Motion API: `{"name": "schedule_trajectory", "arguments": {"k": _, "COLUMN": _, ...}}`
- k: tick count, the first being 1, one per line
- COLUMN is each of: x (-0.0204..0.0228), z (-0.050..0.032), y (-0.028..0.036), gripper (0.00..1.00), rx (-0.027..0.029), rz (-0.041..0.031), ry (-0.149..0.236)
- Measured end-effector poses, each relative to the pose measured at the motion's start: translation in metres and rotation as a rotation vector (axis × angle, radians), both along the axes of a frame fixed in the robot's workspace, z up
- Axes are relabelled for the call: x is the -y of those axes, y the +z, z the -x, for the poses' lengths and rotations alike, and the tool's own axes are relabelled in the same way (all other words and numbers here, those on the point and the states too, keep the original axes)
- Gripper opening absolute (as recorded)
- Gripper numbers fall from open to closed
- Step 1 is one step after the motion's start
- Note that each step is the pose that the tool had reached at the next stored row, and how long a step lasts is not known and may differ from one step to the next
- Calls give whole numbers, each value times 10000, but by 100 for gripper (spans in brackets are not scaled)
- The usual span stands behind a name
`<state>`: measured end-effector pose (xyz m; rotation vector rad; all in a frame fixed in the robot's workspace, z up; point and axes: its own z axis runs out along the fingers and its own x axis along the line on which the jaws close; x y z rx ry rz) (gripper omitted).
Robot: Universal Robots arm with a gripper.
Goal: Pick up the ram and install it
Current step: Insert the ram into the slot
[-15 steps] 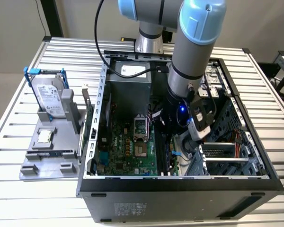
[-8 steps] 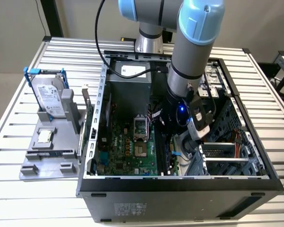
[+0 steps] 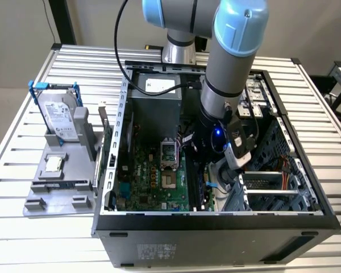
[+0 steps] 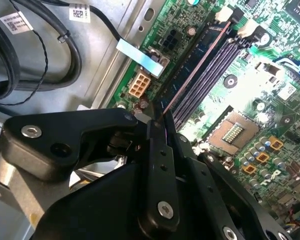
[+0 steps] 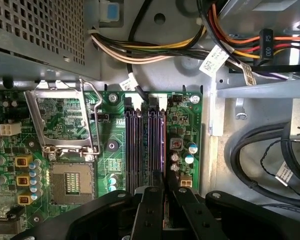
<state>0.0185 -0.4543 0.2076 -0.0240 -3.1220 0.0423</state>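
Second wrist view: end effector pinches the ram edge-on over motherboard slots.

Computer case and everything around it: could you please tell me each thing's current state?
computer case: open, side uncovered.
processor socket: cover lifted, empty.
ram: gripped, lined up along the memory slots; seating unclear.
gripper: shut on the ram.
hard drive: upright in the grey stand.
square chip: flat on the stand.
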Motion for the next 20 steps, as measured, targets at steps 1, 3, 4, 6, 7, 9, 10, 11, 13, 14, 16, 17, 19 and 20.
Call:
{"name": "schedule_trajectory", "arguments": {"k": 1, "x": -1, "z": 0, "y": -1, "gripper": 0, "rx": -7, "rz": -2, "ry": -1}}
{"name": "schedule_trajectory", "arguments": {"k": 3, "x": -3, "z": 0, "y": -7, "gripper": 0, "rx": -18, "rz": -20, "ry": -2}}
{"name": "schedule_trajectory", "arguments": {"k": 4, "x": -3, "z": 0, "y": -7, "gripper": 0, "rx": -26, "rz": -18, "ry": -1}}
{"name": "schedule_trajectory", "arguments": {"k": 6, "x": -2, "z": 0, "y": -3, "gripper": 0, "rx": -46, "rz": -9, "ry": -1}}
{"name": "schedule_trajectory", "arguments": {"k": 7, "x": -1, "z": 0, "y": -2, "gripper": 100, "rx": -53, "rz": -7, "ry": -1}}
{"name": "schedule_trajectory", "arguments": {"k": 9, "x": -1, "z": 0, "y": 12, "gripper": 100, "rx": -64, "rz": -3, "ry": -1}}
{"name": "schedule_trajectory", "arguments": {"k": 10, "x": -3, "z": 3, "y": 47, "gripper": 100, "rx": -63, "rz": -7, "ry": -2}}
{"name": "schedule_trajectory", "arguments": {"k": 11, "x": -3, "z": 3, "y": 91, "gripper": 100, "rx": -63, "rz": -6, "ry": -3}}
{"name": "schedule_trajectory", "arguments": {"k": 13, "x": -3, "z": 3, "y": 183, "gripper": 100, "rx": -63, "rz": -6, "ry": -3}}
{"name": "schedule_trajectory", "arguments": {"k": 14, "x": -3, "z": 3, "y": 230, "gripper": 100, "rx": -63, "rz": -6, "ry": -3}}
{"name": "schedule_trajectory", "arguments": {"k": 16, "x": -3, "z": 4, "y": 317, "gripper": 100, "rx": -63, "rz": -7, "ry": -12}}
{"name": "schedule_trajectory", "arguments": {"k": 17, "x": -3, "z": 4, "y": 363, "gripper": 100, "rx": -63, "rz": -6, "ry": -14}}
{"name": "schedule_trajectory", "arguments": {"k": 19, "x": -3, "z": 4, "y": 447, "gripper": 100, "rx": -66, "rz": -5, "ry": -16}}
{"name": "schedule_trajectory", "arguments": {"k": 20, "x": -3, "z": 4, "y": 449, "gripper": 100, "rx": -66, "rz": -8, "ry": -14}}
